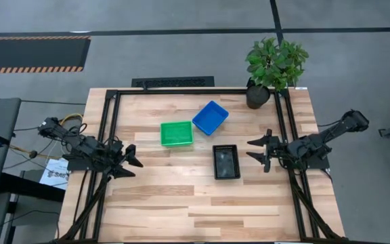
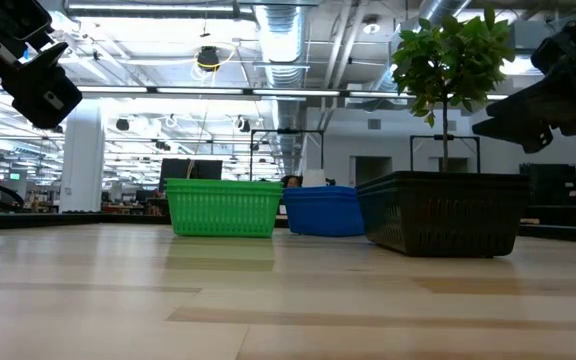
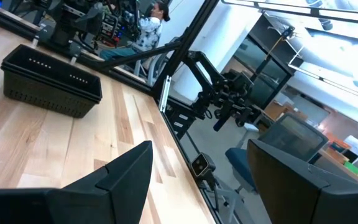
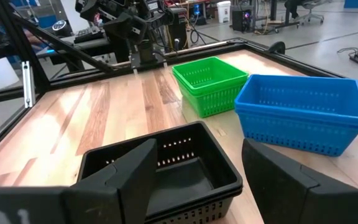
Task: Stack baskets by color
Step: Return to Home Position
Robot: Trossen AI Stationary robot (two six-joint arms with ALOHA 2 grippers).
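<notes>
Three groups of baskets stand on their bottoms in the middle of the wooden table: green (image 1: 177, 133) (image 4: 210, 83), blue (image 1: 210, 117) (image 4: 303, 111) behind it to the right, and black (image 1: 226, 162) (image 4: 166, 168) nearest the front. Each looks like a stack of nested baskets. My left gripper (image 1: 133, 163) hovers open over the table's left side, pointing right, clear of everything. My right gripper (image 1: 254, 150) hovers open over the right side, pointing left, a short way from the black baskets. Both show in their wrist views (image 3: 201, 186) (image 4: 197, 180) with nothing between the fingers.
A potted green plant (image 1: 274, 68) stands at the far right corner. A black metal frame (image 1: 110, 122) runs along the table's left, far and right sides. Bare wood (image 1: 181, 210) lies across the near half. A person (image 3: 149, 28) sits beyond the table.
</notes>
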